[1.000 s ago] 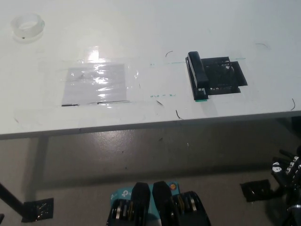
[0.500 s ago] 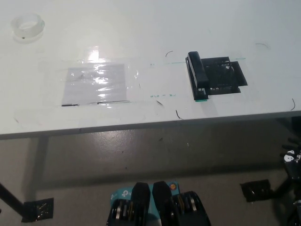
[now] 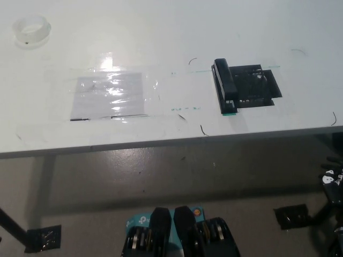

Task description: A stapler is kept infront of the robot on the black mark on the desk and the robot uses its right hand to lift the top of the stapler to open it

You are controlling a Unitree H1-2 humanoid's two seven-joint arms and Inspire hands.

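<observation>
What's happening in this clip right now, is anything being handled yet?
Nothing is being handled yet. The stapler lies closed on the white desk, along the left edge of the black mark, and nothing touches it. Only a part of the black right hand shows at the right edge, below the desk and well short of the stapler. The left hand is out of view. A roll of clear tape sits at the far left corner.

So the stapler (image 3: 225,87) sits on the desk (image 3: 161,32), along the left edge of the taped mark (image 3: 258,85), near the front edge. Plastic sheet (image 3: 110,95) lies well to its left, tape roll (image 3: 31,29) in the far left corner. Right hand (image 3: 334,187) hangs below the desk edge, off to the right.
</observation>
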